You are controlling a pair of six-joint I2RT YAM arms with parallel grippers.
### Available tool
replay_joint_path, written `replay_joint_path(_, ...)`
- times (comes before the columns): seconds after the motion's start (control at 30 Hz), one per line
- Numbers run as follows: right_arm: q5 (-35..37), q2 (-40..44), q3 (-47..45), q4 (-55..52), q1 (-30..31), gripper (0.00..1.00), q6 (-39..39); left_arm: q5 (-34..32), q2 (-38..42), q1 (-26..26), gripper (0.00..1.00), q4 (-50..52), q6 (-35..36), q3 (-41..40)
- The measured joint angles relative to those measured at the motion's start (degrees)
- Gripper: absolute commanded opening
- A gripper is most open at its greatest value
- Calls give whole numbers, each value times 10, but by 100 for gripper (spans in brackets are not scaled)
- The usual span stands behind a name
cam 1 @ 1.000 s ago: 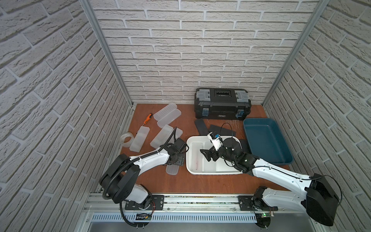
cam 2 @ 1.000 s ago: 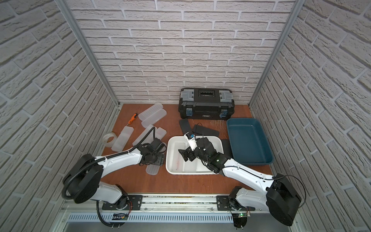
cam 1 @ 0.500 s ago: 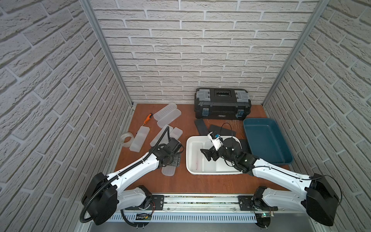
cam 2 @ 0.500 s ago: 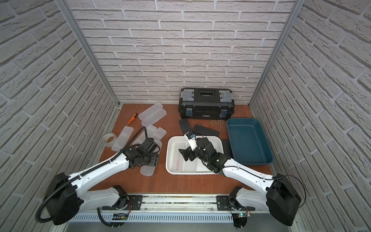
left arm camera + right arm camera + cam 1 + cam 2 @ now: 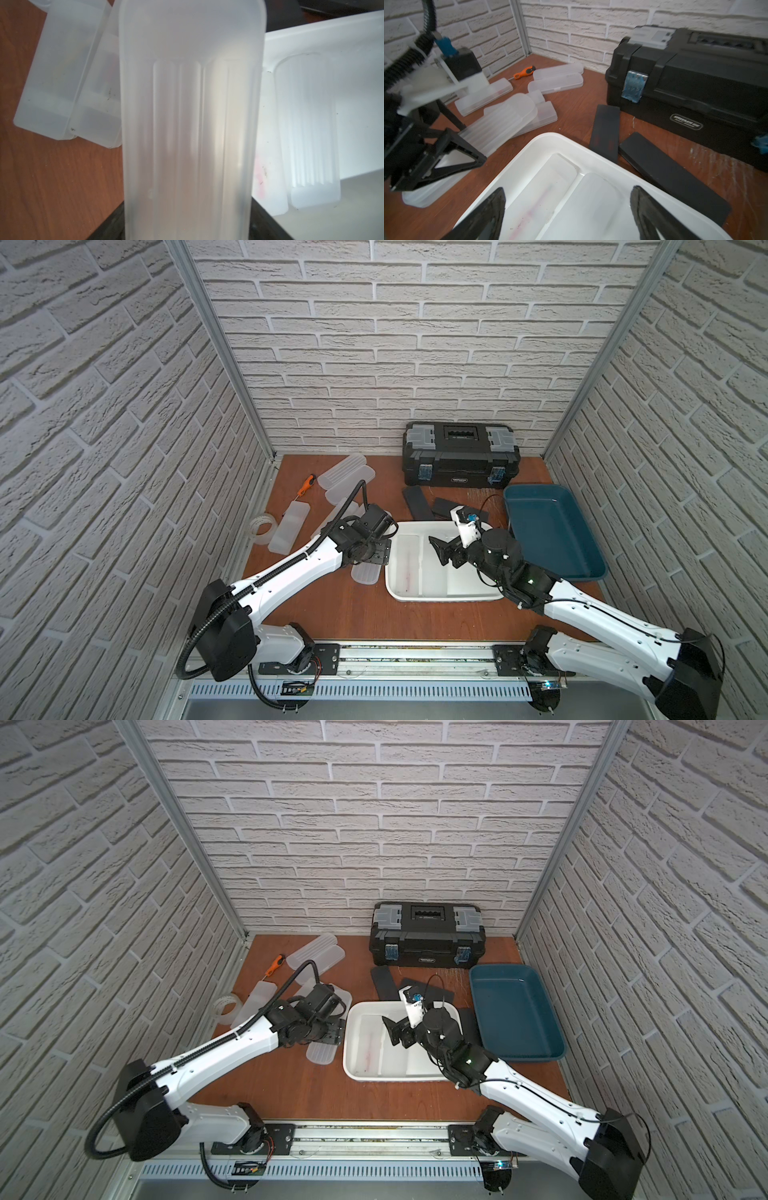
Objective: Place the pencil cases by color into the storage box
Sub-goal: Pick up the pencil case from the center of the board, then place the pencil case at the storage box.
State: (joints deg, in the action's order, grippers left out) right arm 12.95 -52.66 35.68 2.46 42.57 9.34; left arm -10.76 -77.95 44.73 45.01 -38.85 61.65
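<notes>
My left gripper is shut on a frosted ribbed pencil case, held up just left of the white storage box; the case's near end sticks out below the jaws. My right gripper hangs open and empty over the box. Two frosted cases lie in the box's left and middle. Loose frosted cases lie at the back left of the table. Two black cases lie behind the box.
A black toolbox stands at the back wall. A blue tray sits to the right of the white box. An orange-handled screwdriver and a clear tape roll lie near the left wall.
My left arm has lifted the frosted case and carried it a little closer to the white box. The right arm has moved up and aside a little.
</notes>
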Motion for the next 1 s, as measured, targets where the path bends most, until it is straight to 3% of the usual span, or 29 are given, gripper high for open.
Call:
replay_joint_path(0.17,100,71,3,-49,0,94,21,8,-68,32,54,-3,-6,56)
replay_joint_path(0.43,182,134,5,-102,0,95,33,25,-141,72,54,-21,-23,113)
replay_joint_path(1.0,219,153,5,-122,-1,95,48,32,-184,104,54,-77,-112,100)
